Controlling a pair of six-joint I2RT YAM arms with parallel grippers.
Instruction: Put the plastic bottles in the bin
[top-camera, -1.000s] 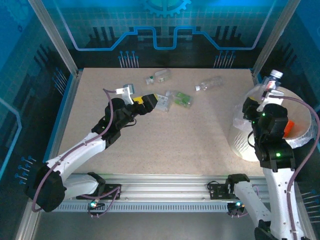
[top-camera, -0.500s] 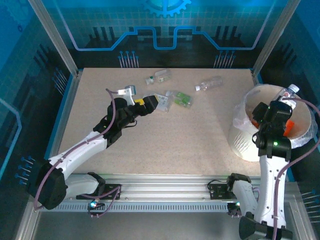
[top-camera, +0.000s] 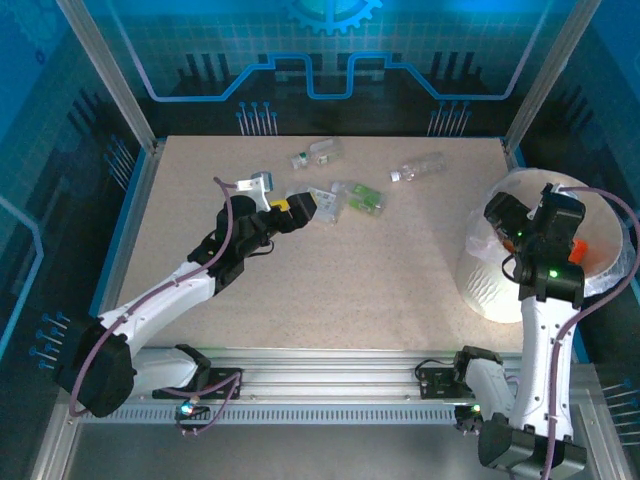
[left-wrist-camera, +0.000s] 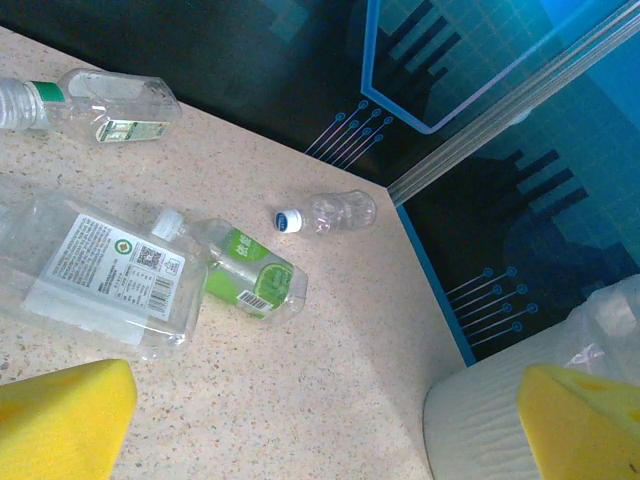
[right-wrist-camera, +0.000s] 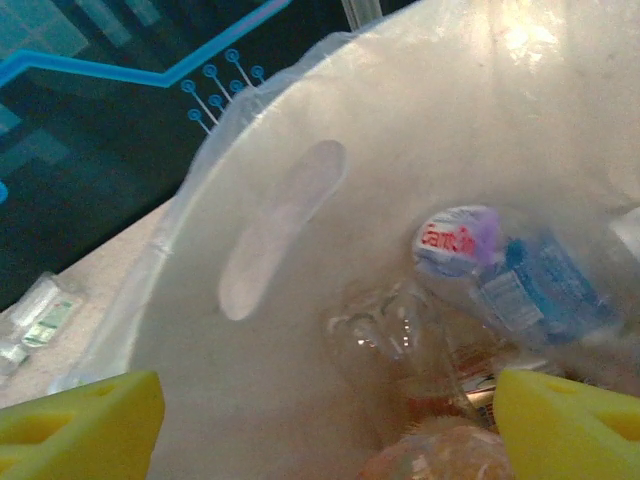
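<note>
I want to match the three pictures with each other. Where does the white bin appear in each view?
Top external: the bin is at the right side, by the right edge of the table.
Left wrist: the bin's ribbed white wall is in the bottom right corner.
Right wrist: the bin's bag-lined inside takes up most of the picture.
Shared landmark: the speckled beige table, also at and.
</note>
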